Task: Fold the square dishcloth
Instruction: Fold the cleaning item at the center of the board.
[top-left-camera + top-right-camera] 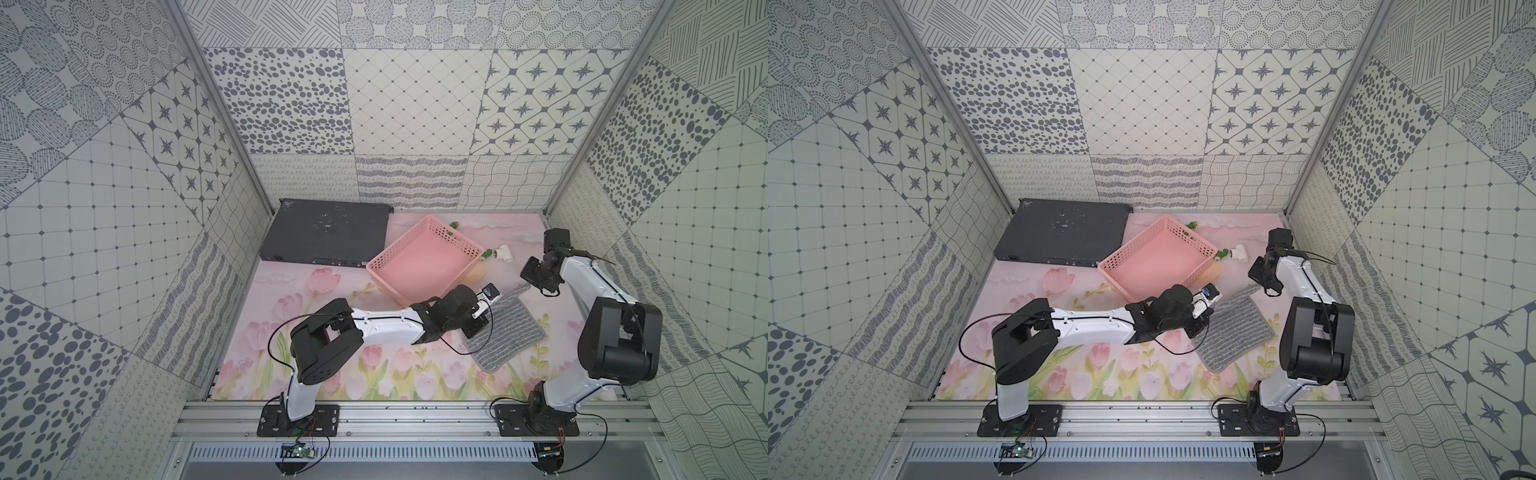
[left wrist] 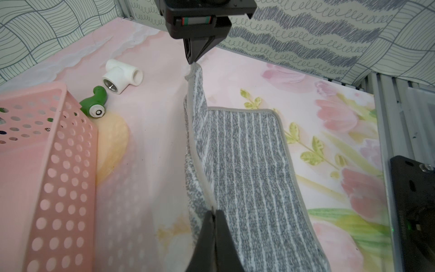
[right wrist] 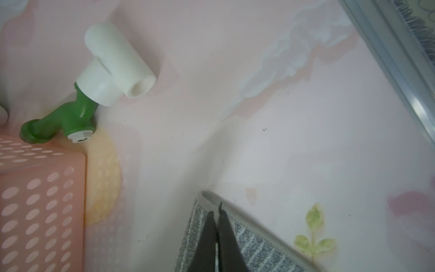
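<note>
The soft grey square dishcloth (image 1: 498, 336), with thin pale stripes and a bound hem, is lying near the right edge of the tulip-printed counter (image 1: 332, 370), roughly midway between its front and far edges. Most of it is resting flat. The edge facing the counter's middle is standing up as a ridge because both pincers are holding it. The right pincer (image 3: 217, 213) is pinching the far corner of that edge, and the left pincer (image 2: 213, 212) is pressed together on the hem further along it.

The cloth is looking light, limp and fuzzy rather than slippery, so it is probably going to sag between the two holds and drape wherever it is led. It is not fragile. The stitched hem and corners are offering the firmest hold.

Just beside the raised edge, a pink perforated plastic basket (image 2: 66, 179) is sitting toward the counter's middle. It is crowding that side, so carrying the edge over toward the right edge is looking like the freer path. A white plastic T-shaped pipe fitting (image 2: 122, 75) and a green plastic tap piece (image 2: 93, 103) are lying close together between the basket and the right edge, near the right pincer. A dark grey flat metal box (image 1: 328, 237) is occupying the far left corner, well apart.
</note>
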You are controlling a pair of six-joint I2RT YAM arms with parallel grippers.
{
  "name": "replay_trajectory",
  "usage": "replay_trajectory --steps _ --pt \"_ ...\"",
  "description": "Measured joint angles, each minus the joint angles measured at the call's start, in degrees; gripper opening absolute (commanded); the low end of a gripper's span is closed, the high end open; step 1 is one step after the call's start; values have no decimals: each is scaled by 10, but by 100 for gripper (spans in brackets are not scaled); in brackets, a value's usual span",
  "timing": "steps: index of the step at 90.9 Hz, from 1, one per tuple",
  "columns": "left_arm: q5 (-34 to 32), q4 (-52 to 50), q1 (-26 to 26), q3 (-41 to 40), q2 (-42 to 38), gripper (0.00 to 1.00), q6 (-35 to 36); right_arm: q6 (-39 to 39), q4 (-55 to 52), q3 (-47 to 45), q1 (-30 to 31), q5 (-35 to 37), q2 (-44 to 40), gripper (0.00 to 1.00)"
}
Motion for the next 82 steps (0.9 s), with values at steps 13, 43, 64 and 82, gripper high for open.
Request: replay_trajectory --steps 13,43,64,82 --pt "0 12 -17 -13 -1 0 -6 5 3 -32 -18 0 -12 5" --pt "7 34 -59 -24 0 0 -54 5 5 -74 -47 -6 -30 5" --pt "9 48 -86 -24 17 0 -82 5 6 -83 -58 -12 -36 5" --pt "10 51 -104 -24 27 0 -102 5 2 -89 -62 -16 -38 5"
